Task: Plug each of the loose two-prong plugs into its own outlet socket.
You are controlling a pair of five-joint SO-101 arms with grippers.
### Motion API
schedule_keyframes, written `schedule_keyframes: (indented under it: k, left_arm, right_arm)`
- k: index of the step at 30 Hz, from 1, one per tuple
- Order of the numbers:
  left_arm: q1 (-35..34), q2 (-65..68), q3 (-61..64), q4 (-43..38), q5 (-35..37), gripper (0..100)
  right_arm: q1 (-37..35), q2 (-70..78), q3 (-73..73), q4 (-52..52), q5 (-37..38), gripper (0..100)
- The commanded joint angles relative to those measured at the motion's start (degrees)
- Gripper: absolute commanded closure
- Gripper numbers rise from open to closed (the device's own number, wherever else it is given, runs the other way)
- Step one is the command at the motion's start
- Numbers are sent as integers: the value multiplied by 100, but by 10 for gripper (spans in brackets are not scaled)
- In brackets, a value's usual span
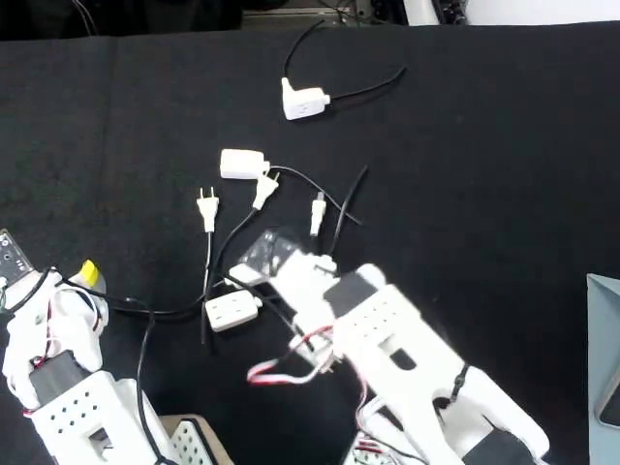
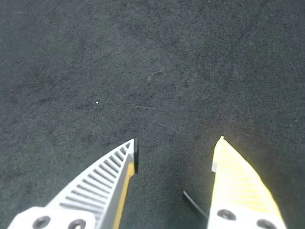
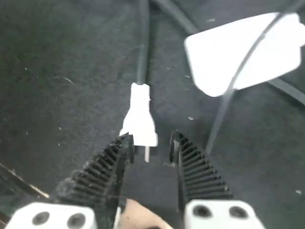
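Three white outlet sockets lie on the black table: one far back (image 1: 305,101), one mid-left (image 1: 242,163), one close to the arms (image 1: 232,310). A white plug (image 1: 263,189) lies beside the mid-left socket, and two more plugs (image 1: 206,206) (image 1: 317,213) lie loose nearby. My right gripper (image 1: 271,254) (image 3: 150,143) is open, low over the cloth. In its wrist view a white two-prong plug (image 3: 139,121) lies just ahead of its fingertips, prongs toward the camera, with a socket (image 3: 240,52) beyond. My left gripper (image 2: 177,143) (image 1: 85,279) stands open over bare cloth at the front left.
Black cables (image 1: 208,262) run from the plugs and sockets across the middle of the table, and one thin cable (image 2: 193,202) crosses under the left gripper. A grey-blue object (image 1: 605,349) sits at the right edge. A perforated white part (image 1: 189,441) shows at the front edge.
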Motion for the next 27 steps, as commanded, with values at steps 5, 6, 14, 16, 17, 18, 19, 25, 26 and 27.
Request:
schedule_keyframes:
  k: [5, 6, 14, 16, 17, 18, 19, 25, 26, 27]
  left_arm:
    - [-22, -70, 48, -316, 18, 737]
    - [-22, -70, 66, -369, 18, 737]
    - [-22, -70, 75, -369, 18, 737]
    - [-22, -70, 75, -369, 18, 737]
    - [-22, -70, 84, -369, 18, 737]
    - [-22, -70, 84, -369, 18, 737]
    - [-22, -70, 84, -369, 18, 737]
    - [-31, -70, 84, -369, 18, 737]
    - [-31, -70, 84, -369, 18, 737]
    - [-40, -70, 84, -369, 18, 737]
  right_arm:
    - [-615, 22, 92, -264, -211, 869]
    - [-624, 22, 92, -264, -211, 870]
    - [-607, 22, 312, -404, -211, 871]
    - [-598, 22, 312, -404, -211, 871]
    - [-598, 22, 321, -422, -211, 871]
    - [-598, 31, 347, -457, -202, 872]
    - [-598, 75, 347, -492, -202, 872]
    - [-598, 1253, 180, -870, -202, 872]
    - [-598, 1534, 92, -932, -220, 872]
    - [-589, 1798, -4, -967, -237, 873]
